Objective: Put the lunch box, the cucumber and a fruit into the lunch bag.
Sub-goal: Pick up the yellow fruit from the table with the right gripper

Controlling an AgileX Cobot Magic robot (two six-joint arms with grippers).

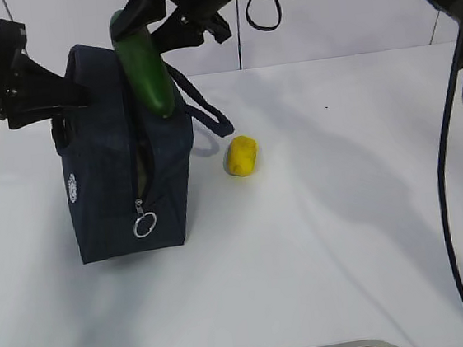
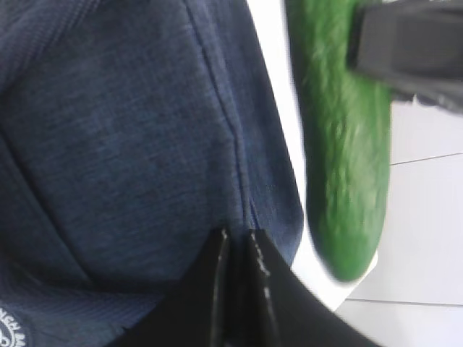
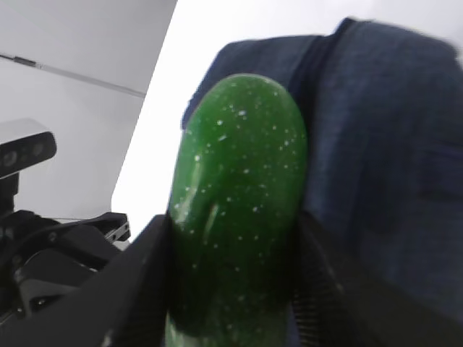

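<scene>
The navy lunch bag (image 1: 124,176) stands upright at the left, its zipper open, the silver ring pull (image 1: 145,225) hanging low on the near side. My right gripper (image 1: 143,29) is shut on the dark green cucumber (image 1: 144,71) and holds it tilted, its lower tip just over the bag's top. In the right wrist view (image 3: 231,289) both fingers clamp the cucumber (image 3: 239,181). My left gripper (image 1: 74,95) is shut on the fabric at the bag's top left edge (image 2: 239,238). The yellow fruit (image 1: 241,156) lies on the table right of the bag. The lunch box is not in view.
The white table (image 1: 346,236) stretches out to the right and front of the bag. A black cable (image 1: 450,200) hangs down at the right edge. The bag's loop handle (image 1: 213,117) droops toward the fruit.
</scene>
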